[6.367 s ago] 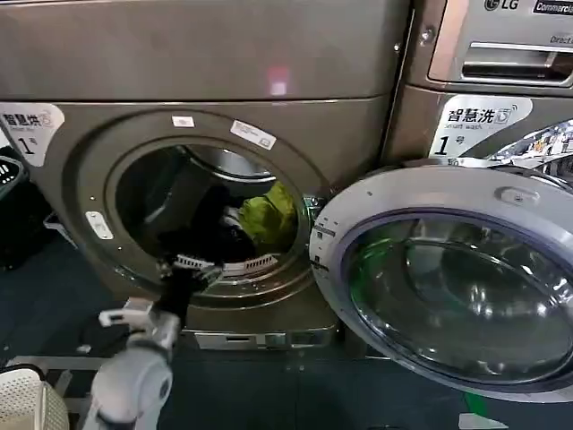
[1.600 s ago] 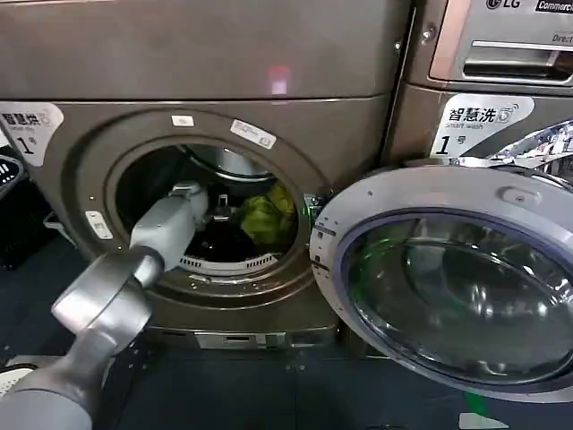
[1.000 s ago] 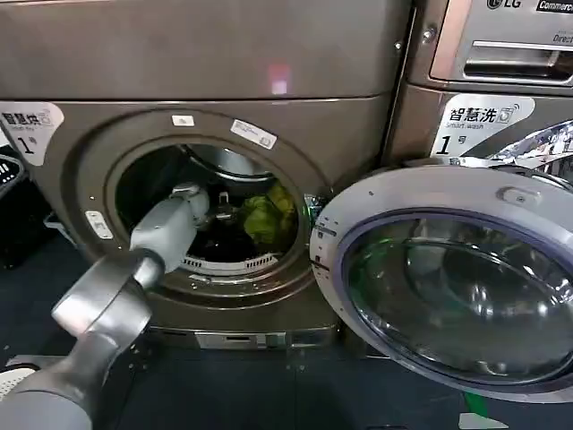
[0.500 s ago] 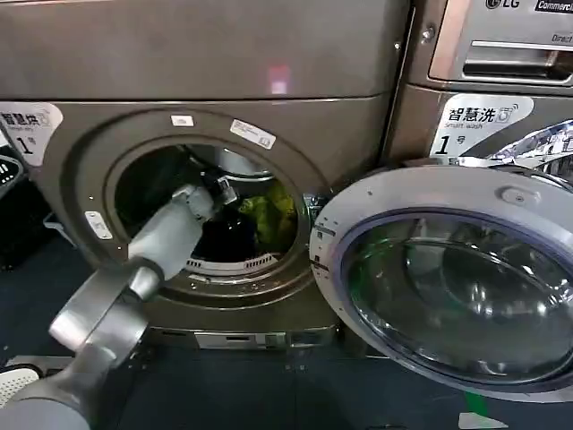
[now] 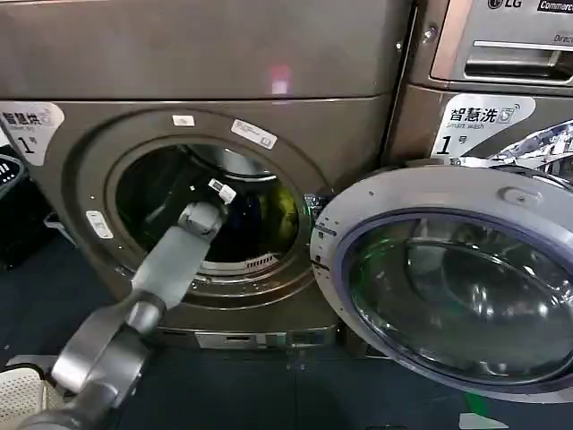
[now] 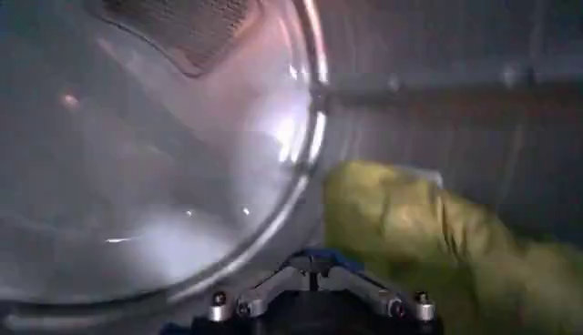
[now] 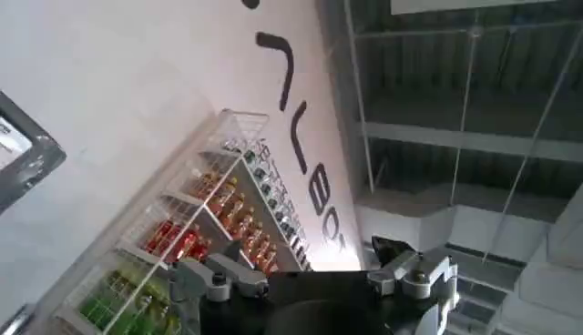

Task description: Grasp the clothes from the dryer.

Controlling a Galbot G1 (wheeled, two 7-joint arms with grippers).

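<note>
Clothes (image 6: 428, 228), a yellow-green bundle, lie inside the dryer (image 5: 269, 54) drum against its wall; left gripper (image 5: 235, 202) reaches through the round opening just beside them, fingers shut; door (image 5: 448, 278) hangs open rightward.

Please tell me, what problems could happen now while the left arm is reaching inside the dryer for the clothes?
1. The left arm passes close over the lower rim of the dryer opening; it may scrape or catch there when it pulls back.
2. The green garment lies against the drum wall, beside dark clothes. A grasp may slip off or take only part of the pile.
3. The open dryer door stands beside the opening, and trailing clothes might snag on it.
</note>
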